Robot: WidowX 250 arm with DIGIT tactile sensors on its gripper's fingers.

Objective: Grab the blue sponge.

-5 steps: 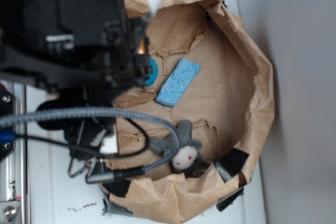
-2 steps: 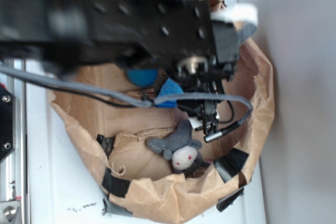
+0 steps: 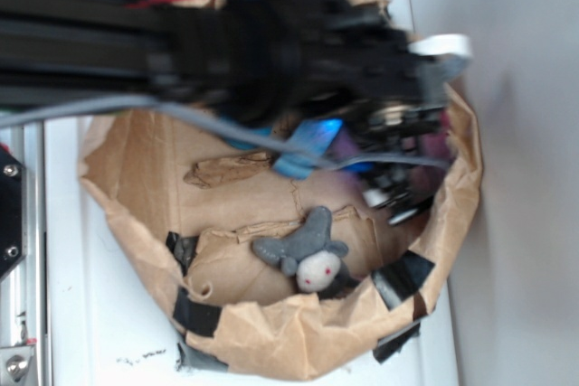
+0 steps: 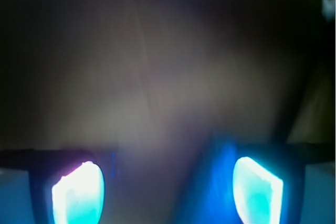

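Reaching across the top of the scene, the black arm (image 3: pixel 181 42) stretches from the left edge over a crumpled brown paper bag (image 3: pixel 452 214) that lies open like a basin on the white surface (image 3: pixel 90 314). The whole arm is smeared with motion blur, and so is the gripper (image 3: pixel 398 160) at its right end, hanging over the right half of the bag's inside.

The blue sponge (image 3: pixel 303 149) shows only in part: a light-blue patch peeking out from under the arm, near the middle of the bag, just left of the gripper and crossed by a grey cable (image 3: pixel 226 128). Whether the gripper touches it I cannot tell; the blur hides that.

In the wrist view two glowing fingertips (image 4: pixel 79 192) stand apart at the bottom corners, one tinged pink and cyan, the other blue, with a dim brownish blur in the left part of the gap between them and a blue blur in the right part. So the jaws are spread, with nothing clearly gripped between them.

Lower in the bag lies a small grey plush toy (image 3: pixel 308 250) with a pale face and red dots, well clear of the gripper. Black tape patches (image 3: pixel 403 277) hold the bag's near rim.
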